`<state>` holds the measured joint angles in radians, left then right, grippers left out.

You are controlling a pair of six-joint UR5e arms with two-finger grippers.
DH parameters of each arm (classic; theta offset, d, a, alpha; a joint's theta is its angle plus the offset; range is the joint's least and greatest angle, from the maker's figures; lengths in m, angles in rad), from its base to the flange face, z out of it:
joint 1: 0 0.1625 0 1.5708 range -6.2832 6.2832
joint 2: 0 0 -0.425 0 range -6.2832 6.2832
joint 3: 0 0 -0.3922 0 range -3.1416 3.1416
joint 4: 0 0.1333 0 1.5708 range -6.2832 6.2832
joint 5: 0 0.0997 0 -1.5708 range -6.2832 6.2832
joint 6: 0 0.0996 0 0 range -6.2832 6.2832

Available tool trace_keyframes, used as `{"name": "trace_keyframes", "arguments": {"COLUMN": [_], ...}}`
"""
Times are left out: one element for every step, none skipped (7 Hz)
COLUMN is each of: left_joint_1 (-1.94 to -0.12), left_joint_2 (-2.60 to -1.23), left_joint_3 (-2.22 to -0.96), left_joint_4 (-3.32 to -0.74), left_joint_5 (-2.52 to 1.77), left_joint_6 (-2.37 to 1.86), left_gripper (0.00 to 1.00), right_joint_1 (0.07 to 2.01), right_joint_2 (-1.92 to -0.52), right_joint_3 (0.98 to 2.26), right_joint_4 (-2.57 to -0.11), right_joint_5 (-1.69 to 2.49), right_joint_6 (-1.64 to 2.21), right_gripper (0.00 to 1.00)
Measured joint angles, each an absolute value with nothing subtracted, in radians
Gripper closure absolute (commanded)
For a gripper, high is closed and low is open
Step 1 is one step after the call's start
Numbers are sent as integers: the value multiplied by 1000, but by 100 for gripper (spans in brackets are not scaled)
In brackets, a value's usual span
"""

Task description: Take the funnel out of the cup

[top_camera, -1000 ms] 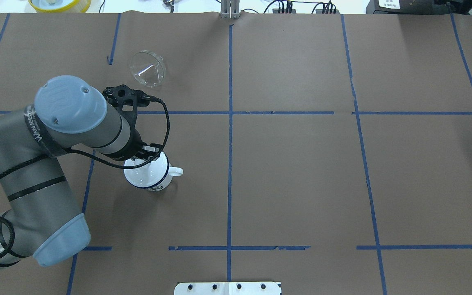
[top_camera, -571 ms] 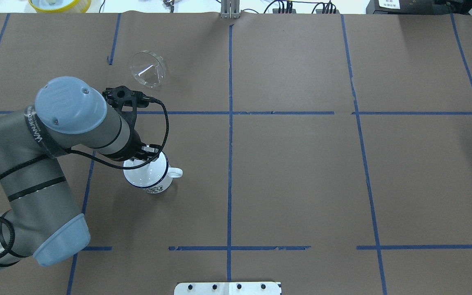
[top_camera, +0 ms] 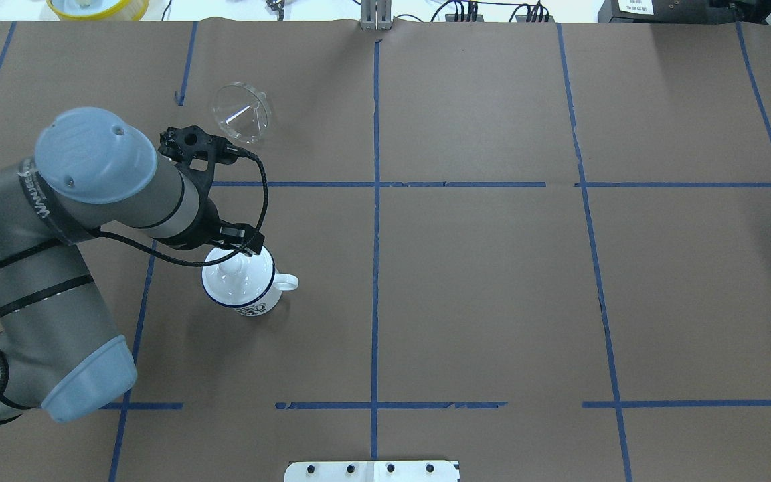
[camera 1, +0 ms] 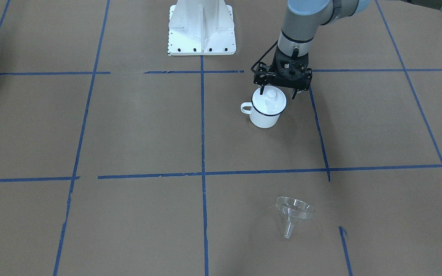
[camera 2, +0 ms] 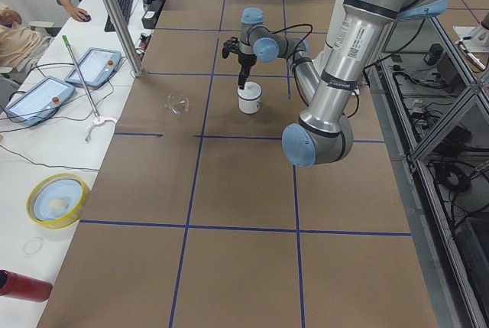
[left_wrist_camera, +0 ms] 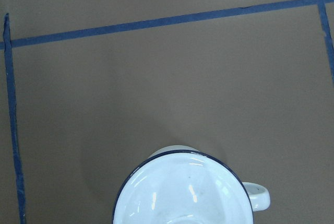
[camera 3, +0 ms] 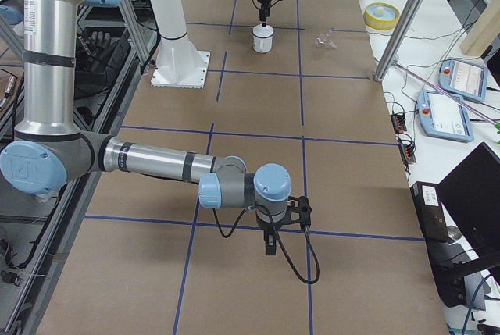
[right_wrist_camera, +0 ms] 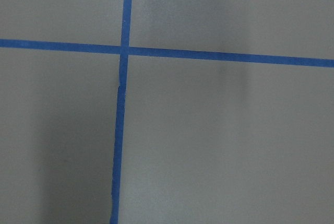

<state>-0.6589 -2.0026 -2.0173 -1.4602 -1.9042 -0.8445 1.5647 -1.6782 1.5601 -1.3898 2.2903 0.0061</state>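
Observation:
The clear funnel lies on its side on the brown table, apart from the cup; it also shows in the front view. The white cup with a dark blue rim stands upright, handle to the overhead view's right, and a white domed lid with a knob sits on it. My left gripper hangs open just above the lid, one finger on each side of the knob, holding nothing. The left wrist view shows the lidded cup at its bottom edge. My right gripper shows only in the exterior right view; it is empty, but I cannot tell whether it is open.
The white robot base plate stands at the table's near-robot edge. Blue tape lines cross the brown paper. A yellow bowl sits beyond the far edge. Operators' desks with tablets stand past the far side.
My left arm has pulled back and up from the cup. The lid's knob, earlier covered by the gripper, now shows. Cup and funnel have not moved.

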Motion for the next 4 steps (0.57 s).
{"name": "trace_keyframes", "arguments": {"left_joint_1": [-750,-876,-1000,-1104], "left_joint_2": [-1961,-1895,-1825,-1755], "left_joint_3": [-2018,-2016,-2009,-1997], "left_joint_4": [-1478,-1492,-1498,-1501], "left_joint_5": [-1960,-2061,-2152,-2214], "left_joint_6": [-675,-471,-318,-237], "left_gripper": [0,0,0,0], "right_joint_1": [1565,1565,1565,1565], "right_joint_2": [-1678,-1678,-1678,-1678], "right_joint_3": [1560,1560,1560,1560], "right_joint_4": [-1390,-1390,-1390,-1390], "right_joint_5": [2290,2290,2290,2290], "right_joint_6": [6,6,6,6], "right_gripper": [0,0,0,0]}}
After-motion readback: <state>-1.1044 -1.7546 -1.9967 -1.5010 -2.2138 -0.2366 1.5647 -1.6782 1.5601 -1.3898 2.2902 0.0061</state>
